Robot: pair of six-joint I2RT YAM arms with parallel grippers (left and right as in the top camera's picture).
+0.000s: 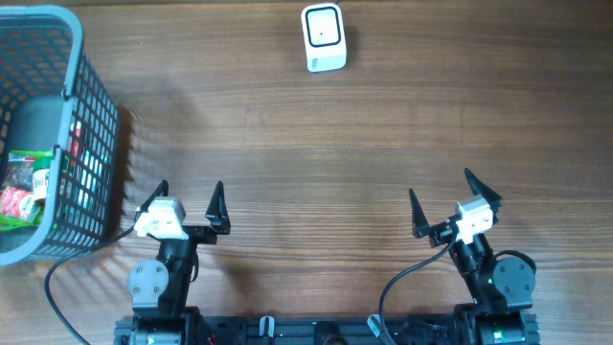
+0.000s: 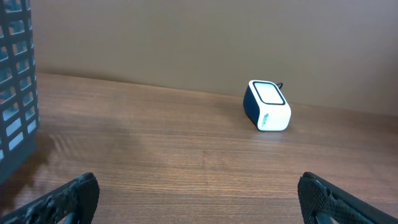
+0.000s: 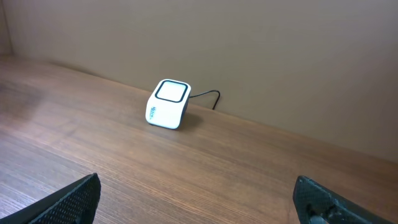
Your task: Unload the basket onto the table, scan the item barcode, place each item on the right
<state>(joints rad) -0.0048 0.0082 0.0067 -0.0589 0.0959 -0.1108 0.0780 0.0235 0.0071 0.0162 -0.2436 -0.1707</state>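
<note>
A white barcode scanner (image 1: 324, 36) with a dark-framed pale window stands at the table's far edge; it also shows in the left wrist view (image 2: 268, 104) and the right wrist view (image 3: 168, 103). Packaged items (image 1: 23, 190) in red and green wrappers lie inside the grey basket (image 1: 93, 134) at the left. My left gripper (image 1: 188, 197) hovers open near the front edge, just right of the basket, with nothing between its fingers. My right gripper (image 1: 442, 198) stands open at the front right, also holding nothing. Bare wood fills the gap between both pairs of fingers (image 2: 81, 193) (image 3: 78, 196).
The basket's mesh wall (image 2: 15, 81) rises close on the left of the left gripper. A thin black cable (image 3: 208, 96) leads from the scanner toward the back wall. Brown wooden tabletop (image 1: 316, 163) lies between the grippers and the scanner.
</note>
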